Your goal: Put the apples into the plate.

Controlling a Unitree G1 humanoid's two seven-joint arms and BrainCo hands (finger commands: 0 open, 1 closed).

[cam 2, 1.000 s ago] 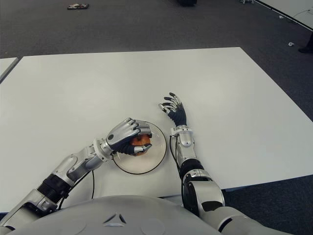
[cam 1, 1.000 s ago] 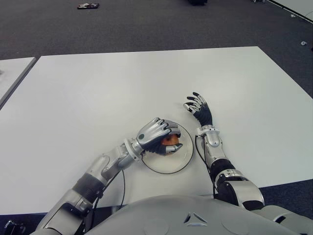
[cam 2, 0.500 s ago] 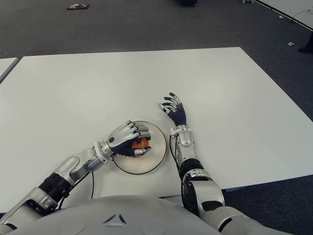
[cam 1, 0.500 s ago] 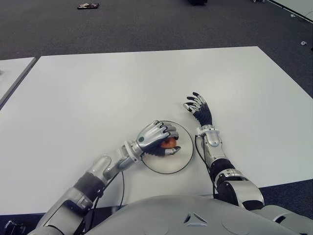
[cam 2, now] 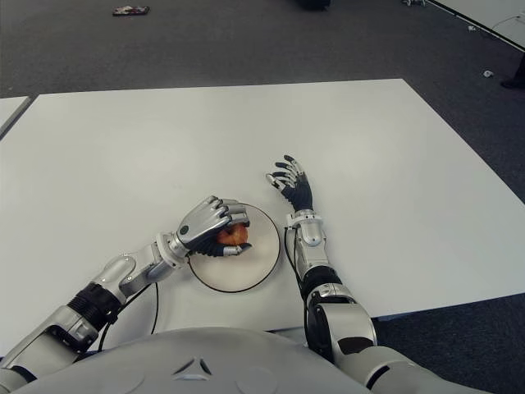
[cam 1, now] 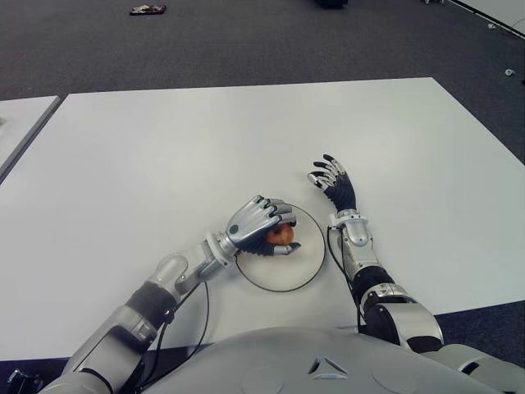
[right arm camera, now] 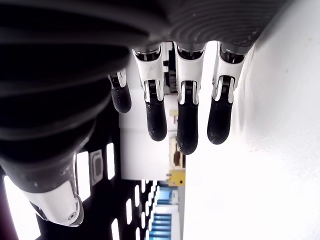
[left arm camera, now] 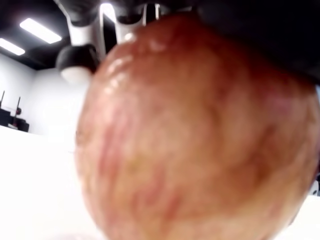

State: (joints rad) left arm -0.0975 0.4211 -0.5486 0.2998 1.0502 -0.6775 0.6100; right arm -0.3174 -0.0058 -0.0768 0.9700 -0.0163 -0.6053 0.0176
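A red-orange apple [cam 1: 280, 235] is held over the middle of the round white plate [cam 1: 295, 267] near the table's front edge. My left hand [cam 1: 258, 222] curls over it from the left, fingers wrapped around its top; whether it touches the plate I cannot tell. The apple [left arm camera: 195, 135] fills the left wrist view, with fingers at its upper edge. My right hand [cam 1: 334, 182] shows just right of the plate, palm facing left, its fingers [right arm camera: 185, 120] spread and holding nothing.
The white table [cam 1: 205, 139] stretches far ahead and to both sides. A second white table's edge [cam 1: 20, 131] shows at far left. Dark carpet lies beyond, with a small dark object [cam 1: 148, 10] on the floor.
The left hand with the apple has shifted slightly back and left over the plate and its wrist has turned a little. The right hand has not moved.
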